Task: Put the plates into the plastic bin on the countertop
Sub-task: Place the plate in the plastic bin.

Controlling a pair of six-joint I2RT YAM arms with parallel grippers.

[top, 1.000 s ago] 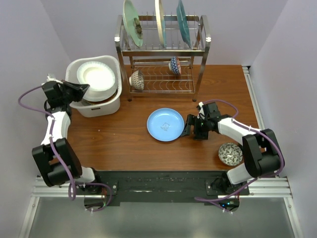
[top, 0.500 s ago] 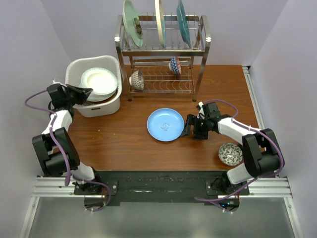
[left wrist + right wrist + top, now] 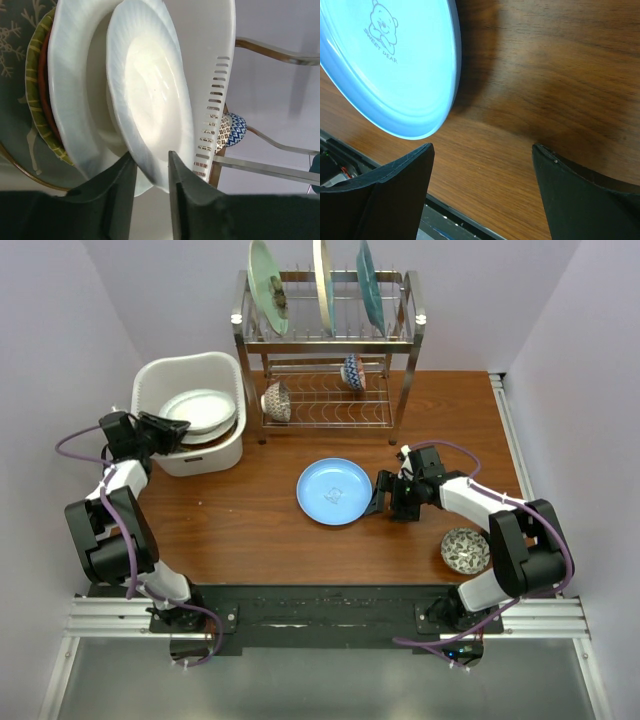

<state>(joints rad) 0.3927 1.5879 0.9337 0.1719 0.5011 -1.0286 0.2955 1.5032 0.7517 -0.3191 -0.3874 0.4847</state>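
White ribbed round plate (image 3: 150,95) leans on the stack (image 3: 70,100) inside perforated white plastic bin (image 3: 210,460), near rim loose between left gripper's opening fingers; right gripper (image 3: 482,147), spread wide, sits just right of flat blue plate (image 3: 395,65).

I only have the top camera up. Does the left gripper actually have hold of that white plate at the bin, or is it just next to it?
Observer: It has no hold now; its fingers are opening around the rim. In the left wrist view the left gripper has one finger on each side of the white plate, at its rim.
Operator: What's under that plate?
Observer: A wavy-edged white plate, then a lime green plate, all inside the plastic bin.
Operator: And the right side?
Observer: The right wrist view shows the right gripper open over bare countertop, with the blue plate just ahead, untouched.
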